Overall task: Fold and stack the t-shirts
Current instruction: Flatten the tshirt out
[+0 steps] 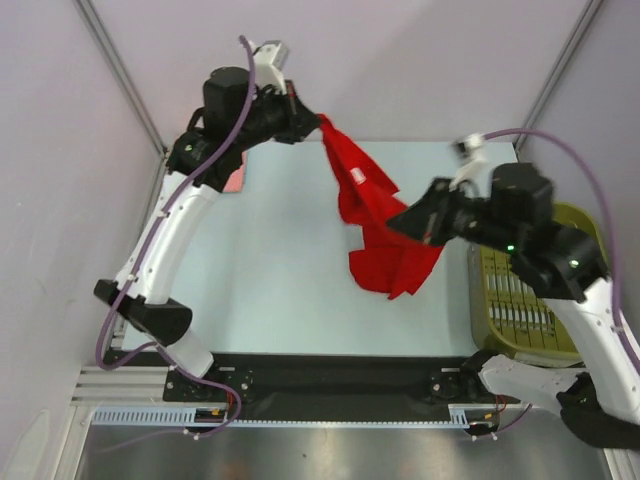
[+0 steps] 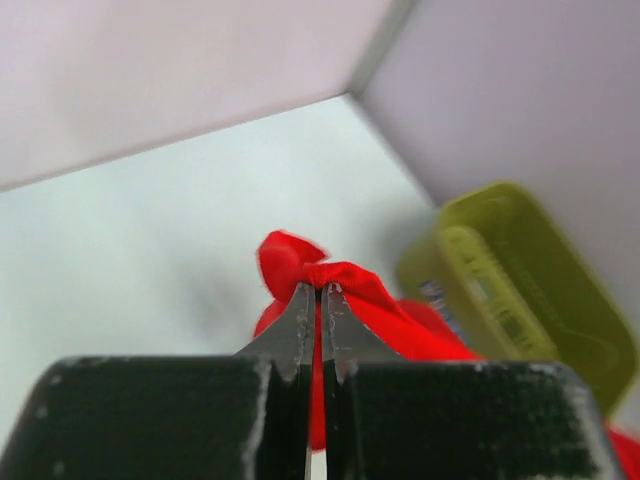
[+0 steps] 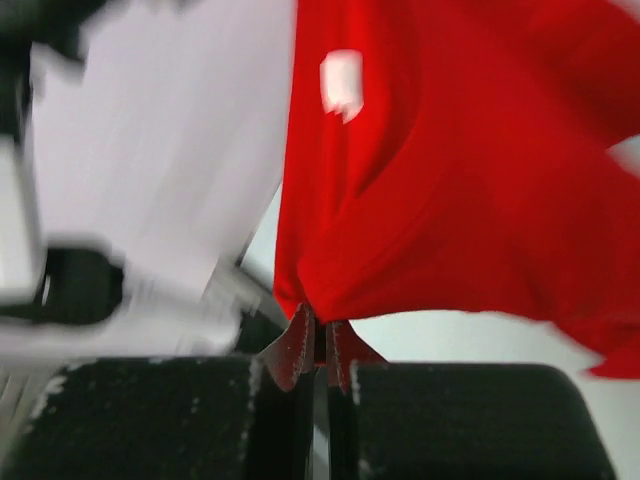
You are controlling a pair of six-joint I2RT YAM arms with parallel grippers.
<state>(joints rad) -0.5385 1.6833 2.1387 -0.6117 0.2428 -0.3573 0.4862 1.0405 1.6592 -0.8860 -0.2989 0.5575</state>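
Observation:
The bright red t-shirt (image 1: 372, 215) hangs in the air over the pale table, held between both grippers. My left gripper (image 1: 312, 122) is shut on its upper corner at the back; the left wrist view shows the cloth (image 2: 350, 290) pinched between the fingertips (image 2: 318, 292). My right gripper (image 1: 402, 222) is shut on the shirt's right side; the right wrist view shows the red cloth (image 3: 450, 180), with a white label (image 3: 342, 82), spreading from the fingertips (image 3: 318, 325). A salmon-pink patch (image 1: 236, 178) shows behind the left arm at the table's back left, mostly hidden.
An olive-green plastic basket (image 1: 518, 300) stands at the table's right edge under the right arm; it also shows in the left wrist view (image 2: 520, 270). Pale walls close in the table at the back and sides.

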